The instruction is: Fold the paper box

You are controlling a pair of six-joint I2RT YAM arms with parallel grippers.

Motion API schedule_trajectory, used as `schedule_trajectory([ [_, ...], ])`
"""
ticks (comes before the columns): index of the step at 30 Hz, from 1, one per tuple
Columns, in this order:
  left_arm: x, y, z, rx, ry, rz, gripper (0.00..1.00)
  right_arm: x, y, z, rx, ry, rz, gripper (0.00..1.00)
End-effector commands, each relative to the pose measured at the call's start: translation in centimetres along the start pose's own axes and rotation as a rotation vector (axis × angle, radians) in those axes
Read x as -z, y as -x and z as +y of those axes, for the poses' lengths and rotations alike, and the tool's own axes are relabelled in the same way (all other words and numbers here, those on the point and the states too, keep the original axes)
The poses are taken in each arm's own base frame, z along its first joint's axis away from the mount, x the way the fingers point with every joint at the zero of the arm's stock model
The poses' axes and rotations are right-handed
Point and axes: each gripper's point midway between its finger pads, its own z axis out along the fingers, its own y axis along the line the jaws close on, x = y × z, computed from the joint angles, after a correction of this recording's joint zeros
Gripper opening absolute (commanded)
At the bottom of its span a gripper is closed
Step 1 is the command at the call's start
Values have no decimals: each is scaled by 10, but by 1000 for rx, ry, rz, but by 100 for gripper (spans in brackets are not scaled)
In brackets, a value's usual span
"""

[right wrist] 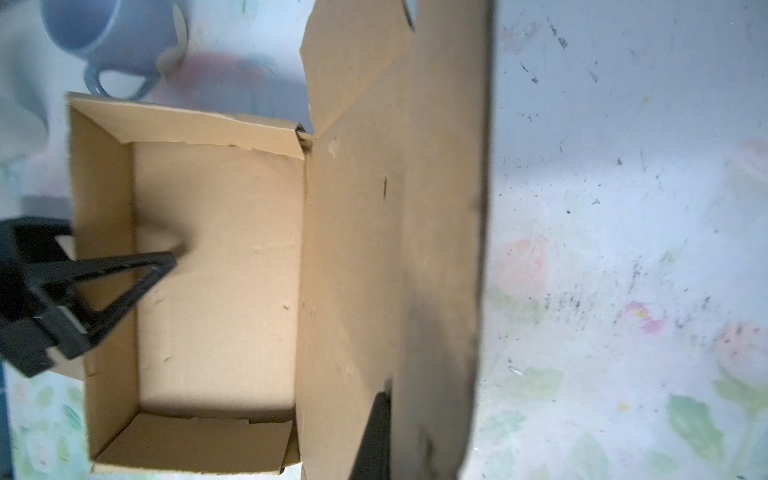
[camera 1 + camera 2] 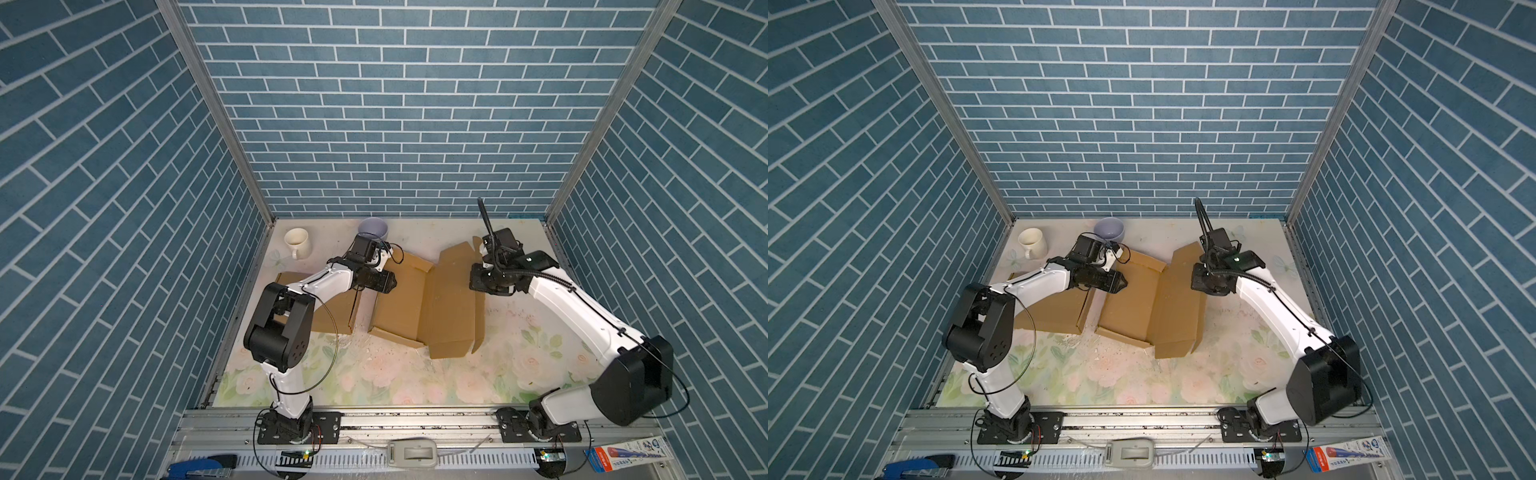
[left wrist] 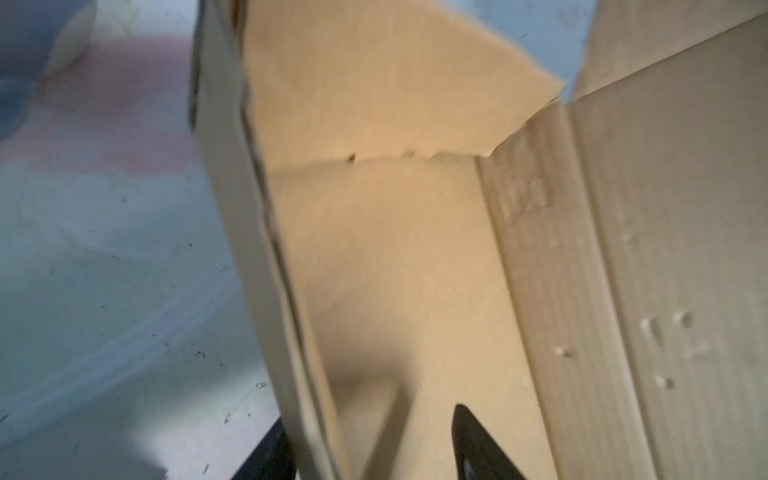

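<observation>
Paper box [image 2: 405,303], part-folded, on the counter [image 2: 415,382] just beside the lavender mug [image 2: 374,227], on the side of the mug that faces the arm bases. The tray is already erected: in the right wrist view its walls stand around a bare floor. The lid [image 2: 451,299], hinged along the long tray edge farther from the mug, is raised at a slant and not closed.

Left tool [image 2: 389,286], close to the mug: jaws apart and gripping nothing. It straddles the long tray wall [image 3: 249,257] opposite the hinge, with one finger [image 3: 471,444] inside the tray and its partner outside. The wall stands loose between them.

Right tool [image 2: 478,287], across the box from the mug: jaws closed on the free outer edge of the lid, holding it off the counter.

Step in hand, by judgement: closing the lid over the finished tray. The next move calls for the left tool to leave the tray, since a finger inside would block the lid. The right tool then has to swing the lid about its hinge toward the mug side, with the end flap turned down so that it slides inside the wall opposite the hinge.

A second cardboard piece [image 2: 332,309] lies under the left arm, also near the mug, and appears to play no part.
</observation>
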Motion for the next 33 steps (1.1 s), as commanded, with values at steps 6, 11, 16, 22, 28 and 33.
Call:
schedule_trajectory([
  [6,30,16,-24,16,-84,-98,67,16,23,-10,391,-151,119,7],
  [11,36,7,-21,21,-62,-96,68,28,52,3,496,-141,36,5],
  [16,46,-2,-19,29,-37,-141,68,27,68,-2,654,-220,48,4],
  [22,76,10,-6,-22,96,-271,69,26,90,21,883,-227,3,3],
  [28,124,29,12,-46,266,-500,85,15,94,58,1219,-205,-30,1],
  [33,146,40,17,-2,237,-535,93,17,97,87,1374,-176,-91,0],
])
